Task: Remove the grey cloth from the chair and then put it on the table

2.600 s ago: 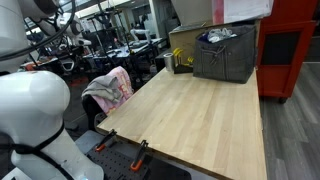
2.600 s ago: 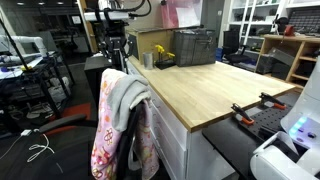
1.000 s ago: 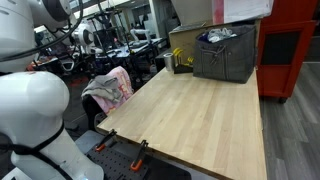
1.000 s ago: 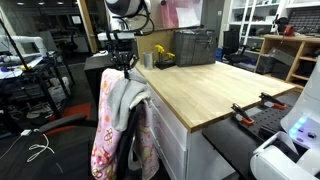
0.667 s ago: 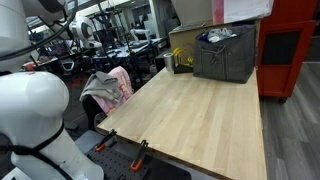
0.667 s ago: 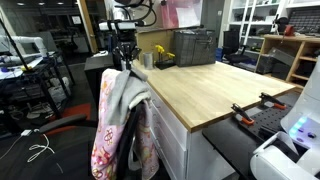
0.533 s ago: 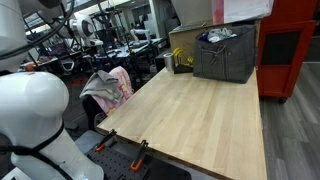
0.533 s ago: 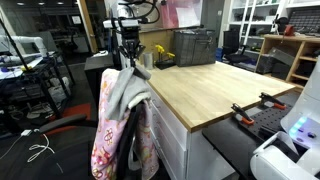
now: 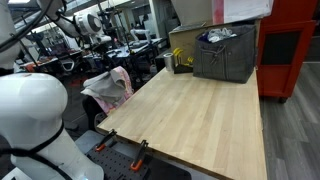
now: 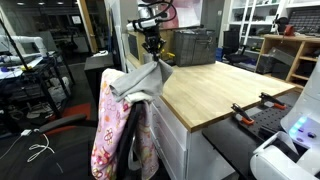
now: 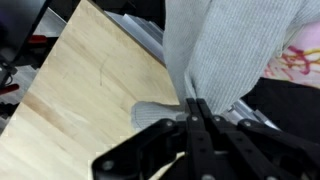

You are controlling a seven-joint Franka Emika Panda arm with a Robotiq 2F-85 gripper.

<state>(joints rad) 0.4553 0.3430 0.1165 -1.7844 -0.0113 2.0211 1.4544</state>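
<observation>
The table (image 9: 200, 110) is taking up most of the scene. Its wood top is lying bare across the middle and near end, so there is wide open room there. A dark bin (image 9: 225, 55) is standing at the far end, and orange-handled clamps (image 9: 140, 148) are biting the near edge.

The chair (image 10: 108, 140) is standing just beside the table's long side edge, with a pink fabric (image 10: 102, 150) hanging down its back.

The grey cloth (image 10: 138, 82) is draping over the top of the chair back. One end of it is stretching up and across toward the table edge, taut between the chair and the gripper (image 10: 153, 57).

The gripper is hanging above the table's side edge. In the wrist view its jaws are pressing together on a pinched fold of the grey cloth, which is running away from them over the table edge. The bare wood is spreading out on the other side.
</observation>
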